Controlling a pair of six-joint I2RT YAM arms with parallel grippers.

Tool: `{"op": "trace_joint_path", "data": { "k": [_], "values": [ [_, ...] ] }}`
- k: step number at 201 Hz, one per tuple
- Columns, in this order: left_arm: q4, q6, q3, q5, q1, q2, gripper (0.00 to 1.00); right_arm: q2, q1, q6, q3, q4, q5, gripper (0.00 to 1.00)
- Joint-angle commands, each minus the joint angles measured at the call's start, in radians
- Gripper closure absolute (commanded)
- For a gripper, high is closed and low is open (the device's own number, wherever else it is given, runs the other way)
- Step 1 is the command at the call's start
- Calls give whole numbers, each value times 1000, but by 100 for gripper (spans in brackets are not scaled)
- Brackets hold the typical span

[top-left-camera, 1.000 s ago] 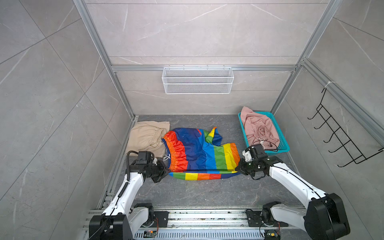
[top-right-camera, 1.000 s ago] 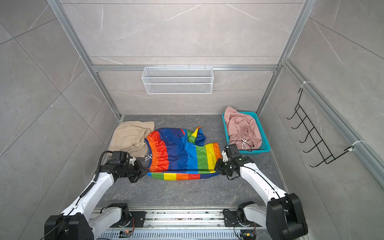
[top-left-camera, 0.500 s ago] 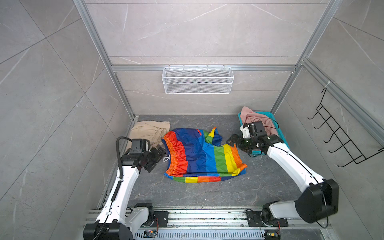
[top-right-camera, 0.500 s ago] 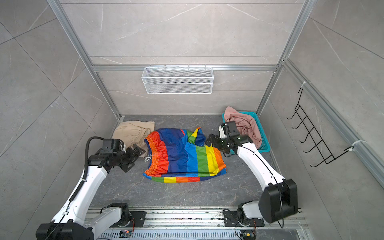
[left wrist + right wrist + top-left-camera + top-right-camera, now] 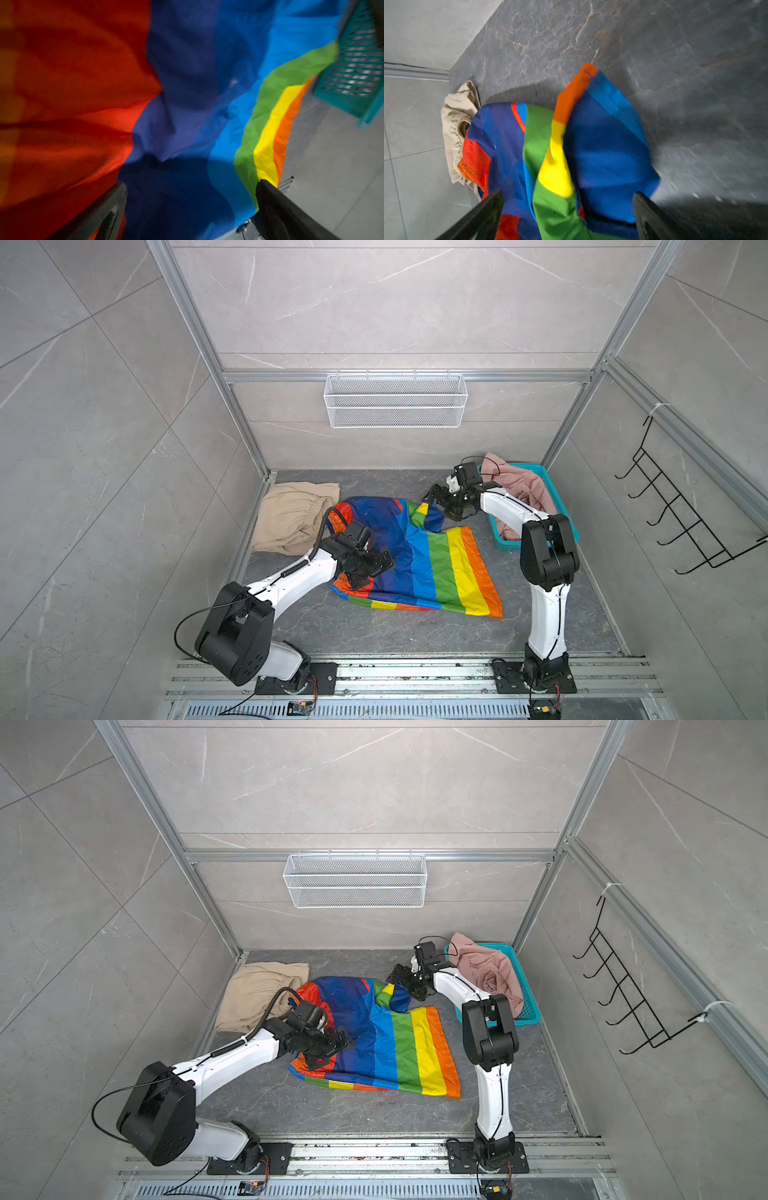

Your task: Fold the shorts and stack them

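The rainbow-striped shorts [image 5: 436, 568] [image 5: 399, 1048] lie spread on the dark floor, the near leg flat and the far leg bunched. My left gripper [image 5: 374, 568] [image 5: 191, 199] hovers open over their red and navy waist end. Over the bunched far leg [image 5: 602, 145], my right gripper [image 5: 436, 499] [image 5: 568, 205] is open too, with nothing pinched. The beige shorts [image 5: 291, 514] [image 5: 454, 116] lie crumpled at the back left. The pink shorts [image 5: 519, 485] [image 5: 490, 969] are heaped in the teal basket [image 5: 505, 545] at the back right.
A white wire basket [image 5: 395, 400] hangs on the back wall. A black hook rack [image 5: 681, 522] sits on the right wall. Grey walls and aluminium posts close in the floor on three sides. The arms' base rail [image 5: 415, 672] runs along the front.
Both grippers have opened and let go of the rainbow shorts' front edge. The left one swung over the waist end; the right one went back to the far leg.
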Motion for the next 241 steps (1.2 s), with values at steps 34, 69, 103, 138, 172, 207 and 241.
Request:
{"op": "trace_joint_path", "data": {
  "k": [34,69,103,138,172,207,241],
  "values": [
    [83,-72,-124,4,3,3,0,243,45,83,295,-4,-31,58],
    [96,-64,-133,10,5,40,1,209,20,6,520,-136,58,100],
    [68,-23,-98,13,8,95,1,-92,18,-209,334,-162,193,100],
    [54,13,-114,33,54,111,1,-322,23,-217,-266,-2,232,100],
    [-5,49,-122,37,65,74,0,-360,24,-203,-546,65,201,66],
    [-114,95,-131,16,66,-1,1,-492,20,-269,-541,-88,266,38],
    [-280,186,23,-163,66,-130,1,-583,-59,-260,-427,-212,312,14]
  ]
}}
